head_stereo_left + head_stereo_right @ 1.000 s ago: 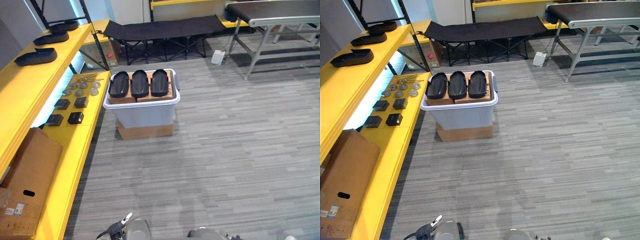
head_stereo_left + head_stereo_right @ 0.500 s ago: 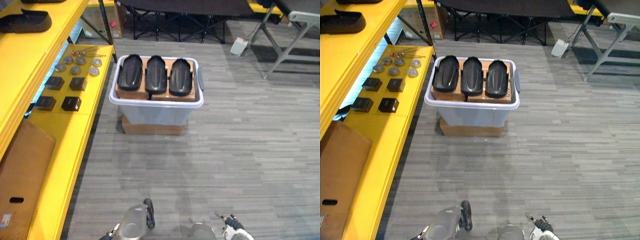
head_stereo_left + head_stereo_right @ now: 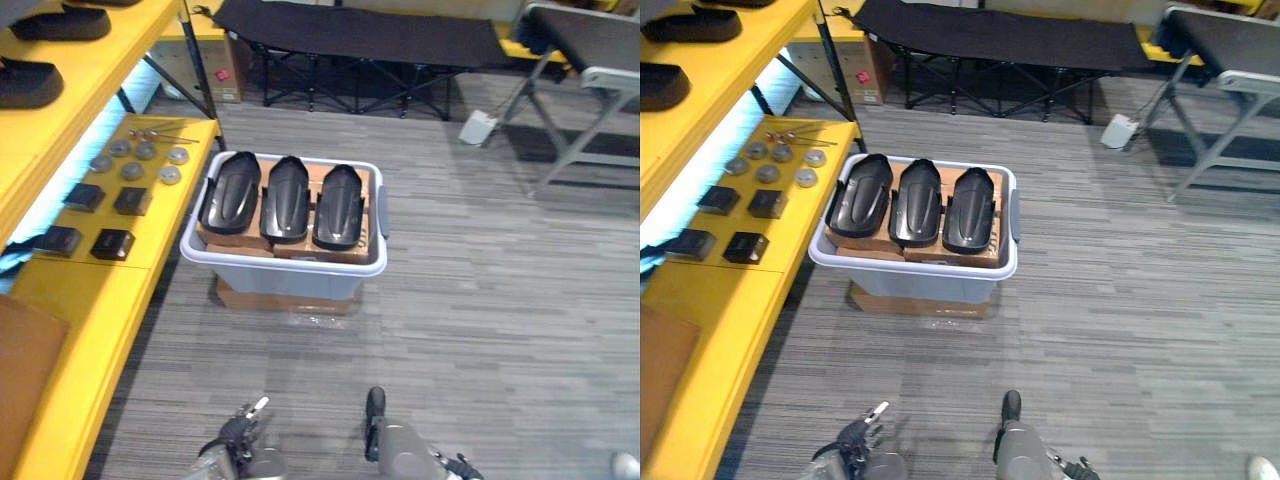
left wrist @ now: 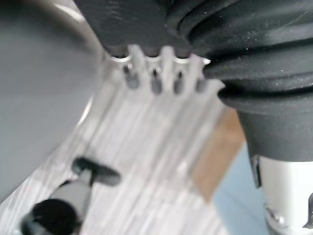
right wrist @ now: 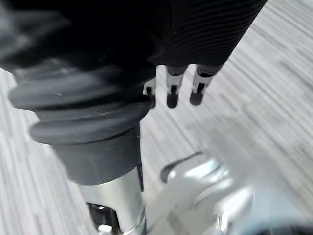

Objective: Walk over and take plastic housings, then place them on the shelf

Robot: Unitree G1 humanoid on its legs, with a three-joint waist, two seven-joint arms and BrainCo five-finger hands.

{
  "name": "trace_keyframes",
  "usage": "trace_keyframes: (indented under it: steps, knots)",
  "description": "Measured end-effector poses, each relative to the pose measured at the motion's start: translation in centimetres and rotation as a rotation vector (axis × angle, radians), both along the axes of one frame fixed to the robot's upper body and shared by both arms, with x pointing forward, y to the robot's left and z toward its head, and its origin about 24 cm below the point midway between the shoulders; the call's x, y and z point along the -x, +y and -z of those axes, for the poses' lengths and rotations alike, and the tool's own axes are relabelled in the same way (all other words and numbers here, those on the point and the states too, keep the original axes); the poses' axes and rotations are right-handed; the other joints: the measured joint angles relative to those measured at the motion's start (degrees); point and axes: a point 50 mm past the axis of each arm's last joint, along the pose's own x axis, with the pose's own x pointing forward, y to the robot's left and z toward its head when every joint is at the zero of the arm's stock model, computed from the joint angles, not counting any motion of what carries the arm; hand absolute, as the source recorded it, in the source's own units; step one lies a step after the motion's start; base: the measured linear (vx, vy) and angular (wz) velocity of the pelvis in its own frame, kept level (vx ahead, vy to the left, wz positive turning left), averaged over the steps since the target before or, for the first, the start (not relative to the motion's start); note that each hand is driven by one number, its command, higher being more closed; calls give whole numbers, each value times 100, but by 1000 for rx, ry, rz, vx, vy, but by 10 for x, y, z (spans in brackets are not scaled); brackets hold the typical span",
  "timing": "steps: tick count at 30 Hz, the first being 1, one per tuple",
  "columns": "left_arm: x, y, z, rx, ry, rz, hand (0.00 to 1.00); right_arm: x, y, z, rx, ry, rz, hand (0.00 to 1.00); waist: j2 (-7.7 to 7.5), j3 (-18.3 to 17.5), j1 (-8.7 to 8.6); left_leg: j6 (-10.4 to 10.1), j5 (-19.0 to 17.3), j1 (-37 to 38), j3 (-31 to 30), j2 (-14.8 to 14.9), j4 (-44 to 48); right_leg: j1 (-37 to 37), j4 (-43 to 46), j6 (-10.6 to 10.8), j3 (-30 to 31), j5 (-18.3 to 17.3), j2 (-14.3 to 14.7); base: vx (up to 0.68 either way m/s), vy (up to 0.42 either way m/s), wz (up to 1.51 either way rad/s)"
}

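Since half a second ago our camera has swung, so the bin now sits lower and more to the left in the head views and more of the black cot behind it is in sight. The things themselves lie as they did.

Three black plastic housings lie side by side, touching or nearly so, on brown cardboard boxes inside the pale bin. The bin stands on a flat cardboard box on the grey striped carpet.

We see the left hand in its wrist view, hanging above the carpet with its fingers straight, in a close row and holding nothing. The right hand hangs the same way in its own wrist view, fingers straight and empty. Both hands are well apart from the housings.

Just to the left of the bin runs the yellow shelf. On its lower board lie four small black boxes in two pairs, and beyond them a cluster of round metal discs. On the upper board rest three more black housings, one behind the other. A large brown cardboard box stands at the near end of the lower board. Beyond the bin, to the right, a small white box lies on the carpet near the legs of a grey metal table.
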Motion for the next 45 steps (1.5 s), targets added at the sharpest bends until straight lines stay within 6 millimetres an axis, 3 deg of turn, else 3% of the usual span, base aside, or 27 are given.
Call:
trace_keyframes:
  steps: [1,3,4,5,6,8,9,11,12,13,16,17,21,24,27,30,31,32,33,34,36,40,45]
  knots:
    - [2,2,1,-26,13,-32,0,1,2,1,-6,3,2,0,-4,-3,-2,68,58,-68,-79,26,368,-17,358,-64,-37,-301,-15,284,-254,15]
    - [8,3,2,-48,34,-94,0,6,1,2,-5,22,6,0,46,-68,-5,294,253,-518,-209,136,1420,104,492,-116,-117,-522,-13,283,-222,14]
    - [9,7,2,-69,31,-135,0,10,-1,2,-2,31,9,0,82,-92,-7,452,654,-915,-322,228,2262,268,465,-169,-178,-631,30,289,-160,19]
    - [8,11,1,-87,21,-170,0,13,-1,3,-1,40,7,0,88,-73,-1,492,1308,-1251,-391,335,3020,564,315,-279,-233,-719,67,353,-174,19]
    - [8,12,1,-94,20,-178,0,15,-1,3,-1,43,5,0,54,-42,-2,499,1303,-1410,-392,385,3380,736,215,-335,-273,-728,71,314,-102,21]
    - [4,13,-1,-99,7,-195,0,17,-3,2,14,36,14,0,79,-31,-1,447,850,-1742,-219,364,3880,1203,4,-330,-385,-679,4,313,-26,14]
    - [4,12,-1,-98,4,-197,0,13,-6,0,36,0,28,0,71,-22,-2,343,591,-1831,144,220,3333,1534,-166,-272,-446,-645,-105,292,43,10]
    - [4,10,-1,-89,-1,-192,0,7,-11,-3,68,-60,43,0,57,-14,0,280,575,-1837,408,-33,2094,1735,-352,-189,-512,-606,-238,255,118,9]
    - [5,8,-1,-81,-9,-178,0,-6,-14,-10,92,-144,46,0,64,-11,14,272,991,-1859,395,-247,674,1831,-523,2,-567,-673,-330,206,184,-10]
    - [4,11,-1,-90,-14,-166,0,-16,-15,-13,85,-202,61,0,-26,37,64,407,1306,-1872,416,-393,545,1849,-535,128,-508,-709,-436,197,203,-6]
    - [1,28,-5,-161,-34,-101,0,-36,1,-18,24,-339,103,0,-465,93,62,558,1311,-1908,446,-888,258,1906,-1000,384,-457,-555,-780,209,172,22]
    - [-3,32,-7,-179,-46,-81,0,-41,1,-20,19,-363,116,0,-534,132,99,610,1268,-1964,452,-968,299,1910,-1038,444,-467,-521,-819,196,169,14]
    - [-8,35,-10,-239,-68,14,0,-57,-10,-32,112,-439,163,0,-537,139,183,783,761,-1976,607,-1109,641,1894,-840,499,-419,-497,-1058,193,163,-11]
    - [-8,38,-12,-246,-78,21,0,-73,-19,-50,228,-507,210,0,-590,158,205,858,511,-1707,792,-1096,719,1671,-140,461,-315,-477,-1185,204,144,-29]
    - [-12,42,-17,-261,-99,53,0,-89,-46,-86,425,-624,302,0,-685,176,228,876,500,-1723,789,-976,718,1489,23,427,-261,-226,-1064,180,29,-8]
    - [-10,42,-18,-253,-97,47,0,-93,-86,-140,675,-787,400,0,-684,176,185,877,500,-1662,664,-793,708,1308,412,425,-66,-49,-883,147,-45,3]
    - [-7,41,-17,-247,-86,44,0,-92,-99,-165,775,-857,422,0,-667,188,132,877,500,-1648,574,-712,715,1258,298,398,70,-662,-727,116,-129,3]
    - [-4,45,-16,-244,-71,25,0,-89,-109,-190,869,-928,425,0,-725,155,128,876,500,-1621,573,-654,733,1221,-116,325,147,-863,-581,109,-160,-1]
    - [-1,47,-16,-240,-65,6,0,-88,-113,-201,908,-967,421,0,-764,143,127,876,500,-1614,579,-652,764,1203,-370,295,176,-837,-519,126,-289,-3]
    - [3,52,-16,-237,-60,-36,0,-86,-117,-224,979,-1046,391,0,-875,152,71,819,463,-1601,565,-674,937,1238,-710,234,115,-498,-427,85,-221,4]
    - [12,50,-12,-204,-44,-99,0,-86,-121,-246,1043,-1119,328,0,-706,139,-44,680,380,-1544,401,-487,1074,1516,-826,238,49,-501,-220,143,-196,6]
    - [19,42,-9,-166,-44,-116,0,-85,-115,-260,1038,-1178,156,0,-594,73,-137,509,484,-1404,362,-307,837,1772,-972,147,-168,-551,-58,119,-151,21]
    - [14,39,-13,-180,-95,-69,0,-116,-94,-256,894,-1182,-20,0,-587,66,-159,508,488,-1419,397,-267,1205,1703,-487,-52,-276,-673,-94,62,-11,9]
